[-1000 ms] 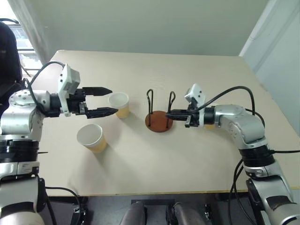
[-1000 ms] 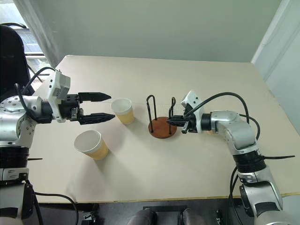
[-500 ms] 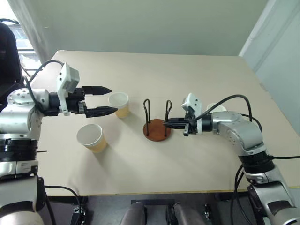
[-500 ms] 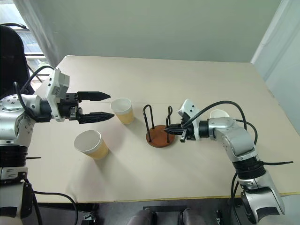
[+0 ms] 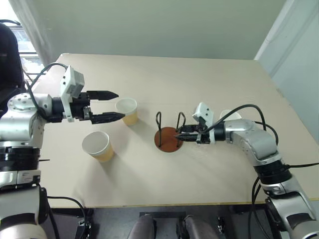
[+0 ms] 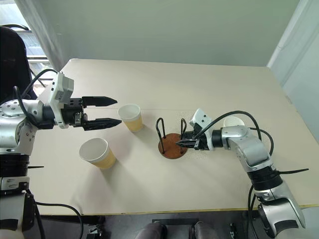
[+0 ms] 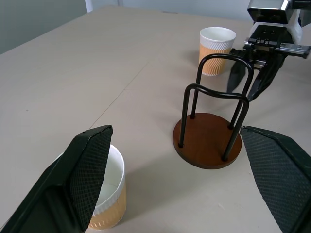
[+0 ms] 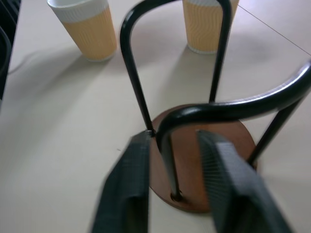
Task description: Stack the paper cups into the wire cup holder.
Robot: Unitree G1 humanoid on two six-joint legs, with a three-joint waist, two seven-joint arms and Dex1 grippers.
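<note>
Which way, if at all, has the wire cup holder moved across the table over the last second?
Yes. The wire cup holder has shifted toward the table's near edge, farther from the unmoved far paper cup.

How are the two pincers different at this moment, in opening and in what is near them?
The left pincer stands wide open in the air, with nothing between its fingers; the right pincer is only partly open, its fingers on either side of a wire loop of the holder. The left pincer points at a cup close ahead of its tips; the right pincer is at the holder's base. Both point inward over the table.
</note>
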